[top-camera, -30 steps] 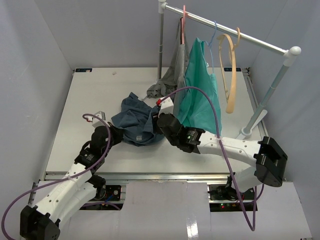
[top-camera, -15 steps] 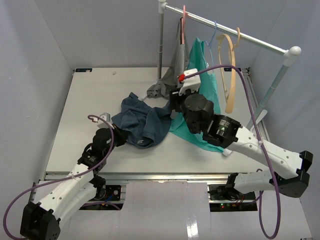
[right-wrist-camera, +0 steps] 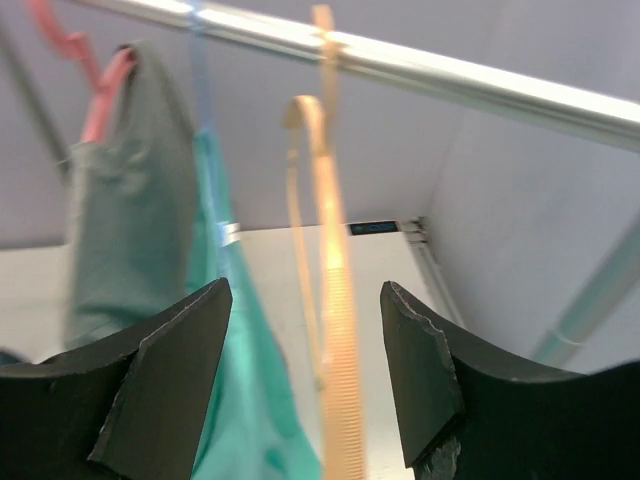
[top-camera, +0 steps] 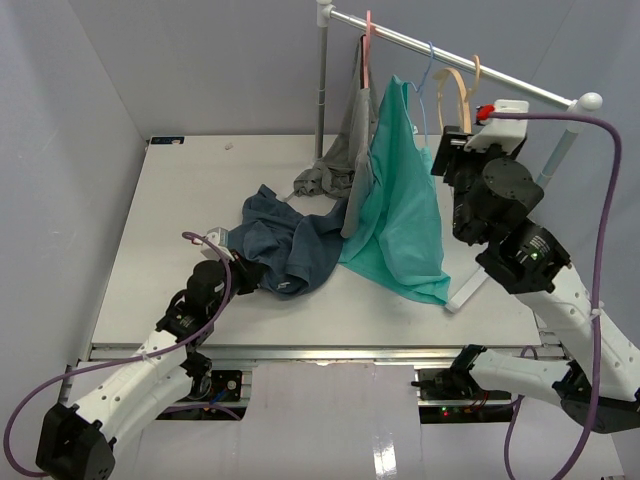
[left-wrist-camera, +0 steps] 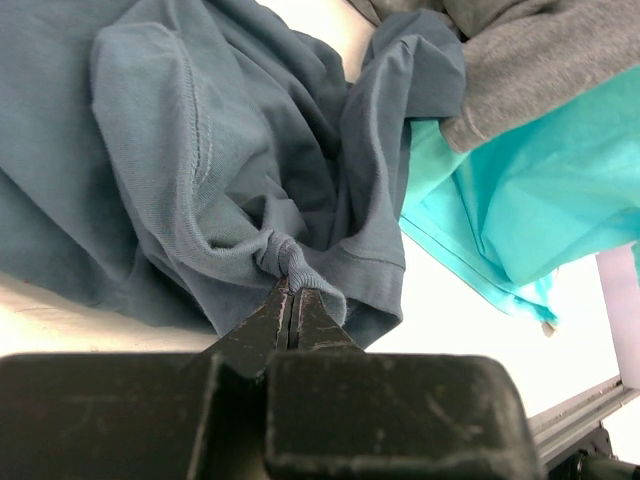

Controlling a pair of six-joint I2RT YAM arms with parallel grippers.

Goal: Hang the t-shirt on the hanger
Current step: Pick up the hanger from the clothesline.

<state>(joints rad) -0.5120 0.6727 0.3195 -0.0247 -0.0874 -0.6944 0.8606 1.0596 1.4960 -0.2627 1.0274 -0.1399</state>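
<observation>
Lying crumpled, the slate-blue t-shirt [left-wrist-camera: 150,150] is pinched by the left end effector [left-wrist-camera: 290,292]; right end effector [right-wrist-camera: 305,292] spread.

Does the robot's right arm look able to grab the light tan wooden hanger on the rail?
Probably yes. The right gripper is open and faces the light tan wooden hanger, which hangs free with nothing between them.

No legible text, brand, number or sign showed in any view. Only candidate, small dark plate [right-wrist-camera: 380,228] at centre of right wrist view, was too blurred to read.
</observation>
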